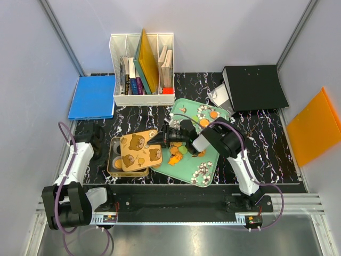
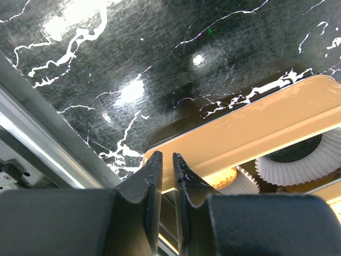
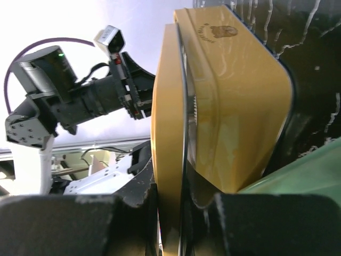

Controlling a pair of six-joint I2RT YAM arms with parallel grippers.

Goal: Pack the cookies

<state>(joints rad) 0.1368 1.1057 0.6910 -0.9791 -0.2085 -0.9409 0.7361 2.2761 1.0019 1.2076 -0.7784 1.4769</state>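
Right fingers (image 3: 128,213) pinch lid (image 3: 168,133) edge over tin (image 3: 240,106).

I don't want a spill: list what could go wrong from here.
The right claw pinches the lid by one edge, tilted over the tin; it might slip or pivot.
The paper cups sit in the tin; a lid lowered askew could crush them.
The right arm hangs over loose cookies on the tray and could scatter them.
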